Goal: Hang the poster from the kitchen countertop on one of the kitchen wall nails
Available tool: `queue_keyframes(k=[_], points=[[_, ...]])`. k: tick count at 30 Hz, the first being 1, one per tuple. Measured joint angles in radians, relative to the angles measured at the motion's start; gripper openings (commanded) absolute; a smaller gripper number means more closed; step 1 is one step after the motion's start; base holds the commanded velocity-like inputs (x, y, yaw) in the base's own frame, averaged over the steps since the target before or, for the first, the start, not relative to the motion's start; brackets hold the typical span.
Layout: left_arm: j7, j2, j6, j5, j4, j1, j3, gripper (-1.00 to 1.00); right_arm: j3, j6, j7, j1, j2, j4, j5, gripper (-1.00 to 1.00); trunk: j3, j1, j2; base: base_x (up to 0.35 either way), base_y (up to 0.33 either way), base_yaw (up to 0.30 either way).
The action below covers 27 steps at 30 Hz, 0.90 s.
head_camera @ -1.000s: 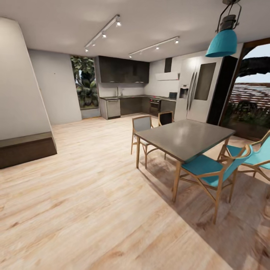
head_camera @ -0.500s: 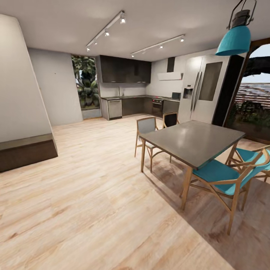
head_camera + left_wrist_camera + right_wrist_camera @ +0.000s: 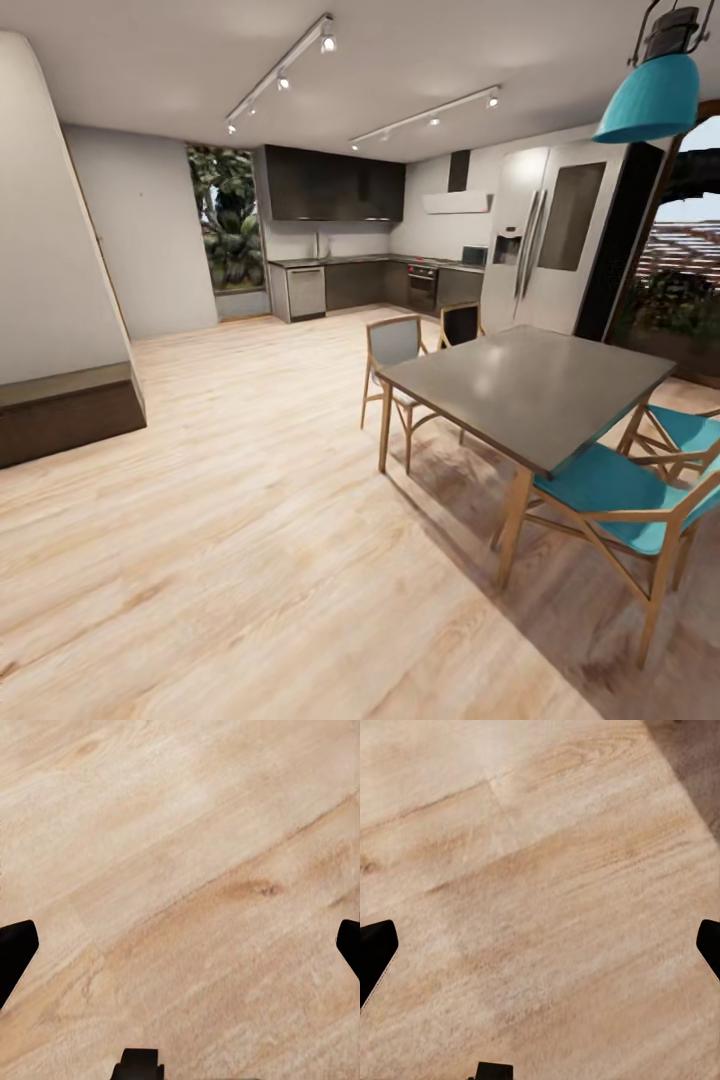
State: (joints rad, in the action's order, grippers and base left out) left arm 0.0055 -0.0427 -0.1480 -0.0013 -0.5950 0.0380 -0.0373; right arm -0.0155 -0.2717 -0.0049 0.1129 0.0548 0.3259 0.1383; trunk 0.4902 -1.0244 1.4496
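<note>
Kitchen countertop (image 3: 370, 261) far off, one table (image 3: 530, 385), four chairs, left gripper (image 3: 180, 945) and right gripper (image 3: 540, 945) spread wide, empty.

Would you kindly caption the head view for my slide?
Open-plan room: grey table with teal chairs, kitchen countertop far across the wood floor.
</note>
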Motion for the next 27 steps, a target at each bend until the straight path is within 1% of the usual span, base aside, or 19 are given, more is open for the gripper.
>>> queue_keyframes(k=[6, 9, 27], points=[[0.0, -0.001, -0.001, 0.0, 0.001, 0.0, 0.0, 1.0, 0.001, 0.0, -0.001, 0.0, 0.0, 0.0, -0.001, 1.0, 0.0, 0.0, 0.0, 0.331, 0.086, 0.198], [0.0, -0.001, -0.001, 0.0, 0.001, 0.0, 0.0, 1.0, 0.001, 0.0, -0.002, 0.0, 0.0, 0.0, 0.0, 1.0, 0.0, 0.0, 0.0, 0.331, 0.087, 0.115], [0.0, 0.0, -0.001, 0.0, 0.001, 0.0, 0.0, 1.0, 0.001, 0.0, -0.002, 0.0, 0.002, 0.0, 0.001, 1.0, 0.0, 0.0, 0.0, 0.331, 0.098, 0.009]])
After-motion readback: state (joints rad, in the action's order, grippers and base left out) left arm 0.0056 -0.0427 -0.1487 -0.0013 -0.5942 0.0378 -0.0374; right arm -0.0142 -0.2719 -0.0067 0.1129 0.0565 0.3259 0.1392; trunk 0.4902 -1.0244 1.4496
